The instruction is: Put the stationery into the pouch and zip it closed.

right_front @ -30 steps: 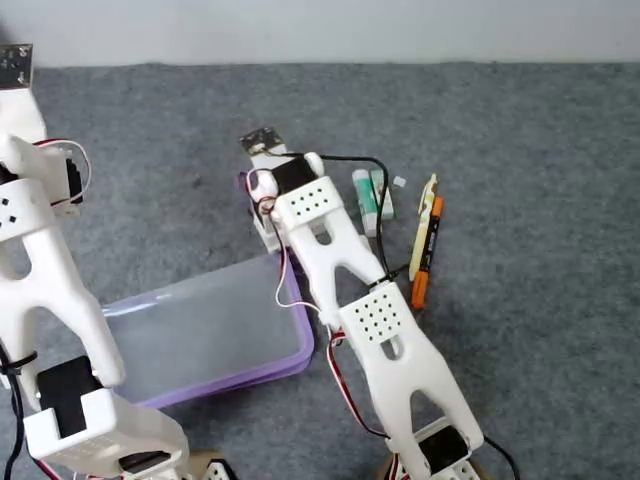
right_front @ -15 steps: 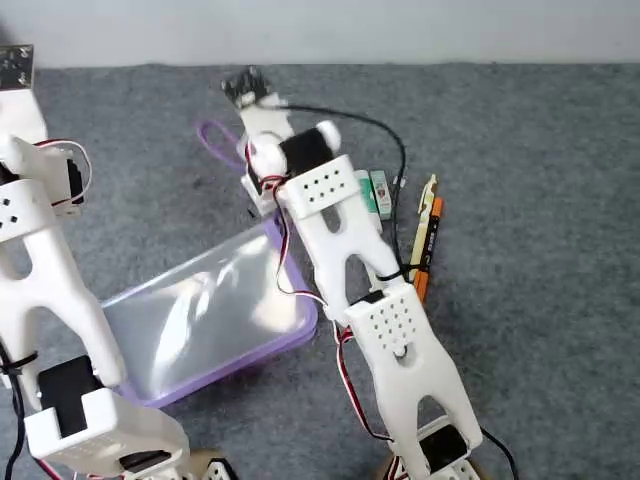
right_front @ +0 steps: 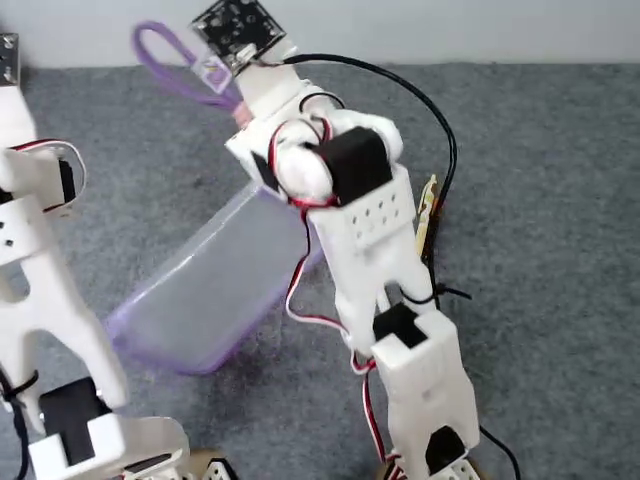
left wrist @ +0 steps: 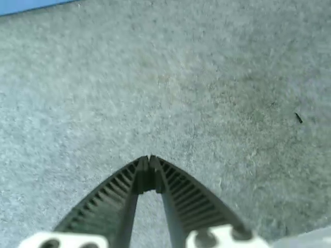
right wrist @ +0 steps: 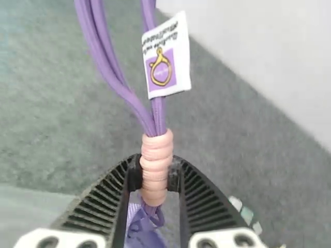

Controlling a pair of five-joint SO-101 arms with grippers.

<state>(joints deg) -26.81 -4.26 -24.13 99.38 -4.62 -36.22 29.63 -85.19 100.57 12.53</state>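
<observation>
The clear pouch point(right_front: 200, 290) with purple trim hangs tilted, its upper end lifted and its lower corner near the grey mat. My right gripper point(right wrist: 154, 168) is shut on the pink collar point(right wrist: 155, 181) of the pouch's purple strap point(right wrist: 103, 57), which carries a white tag point(right wrist: 165, 62). From above, the right gripper point(right_front: 243, 112) is raised at the back, with the strap loop point(right_front: 160, 55) sticking up beyond it. The tip of a cream pen point(right_front: 430, 192) peeks out beside the right arm. My left gripper point(left wrist: 149, 160) is shut on nothing, over bare mat.
The left arm's white links point(right_front: 40, 280) stand along the left edge, close to the pouch's low corner. A green-and-white item point(right wrist: 243, 213) lies on the mat under the right arm. Grey mat point(right_front: 540, 200) lies open to the right.
The right gripper has risen and moved back with the strap, pulling the pouch's far end up off the mat so that it tilts. The right arm now covers most of the stationery.
</observation>
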